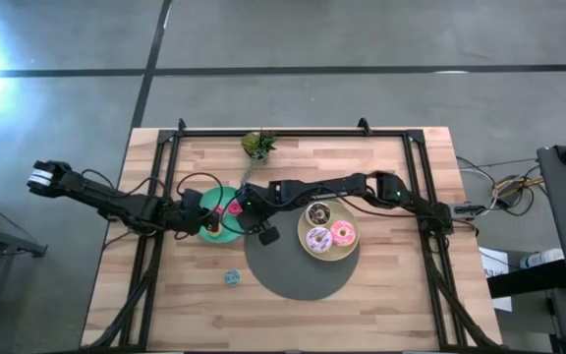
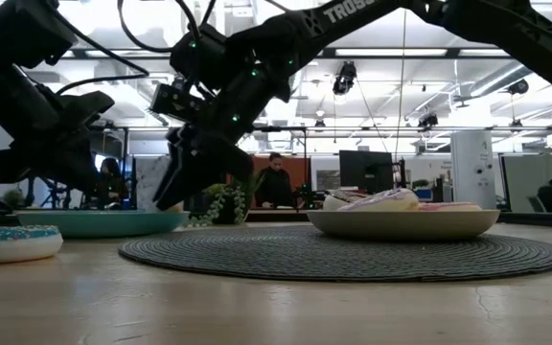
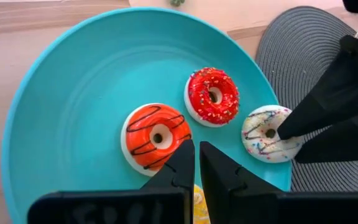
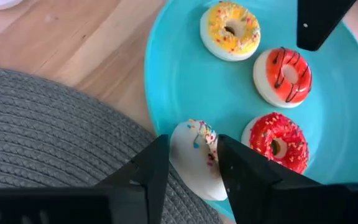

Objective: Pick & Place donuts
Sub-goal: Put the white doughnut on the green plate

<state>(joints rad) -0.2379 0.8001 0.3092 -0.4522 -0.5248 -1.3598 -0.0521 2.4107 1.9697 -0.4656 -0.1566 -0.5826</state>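
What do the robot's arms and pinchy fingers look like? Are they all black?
Mostly, yes. Both arms are dark and made of chunky jointed pieces, with black cables looping along them. The right arm has white letters printed on it and tiny green lights. The left arm ends in a pale, whitish cap at its far end. Each gripper, left gripper and right gripper, has two flat, dark, wedge-shaped fingers.
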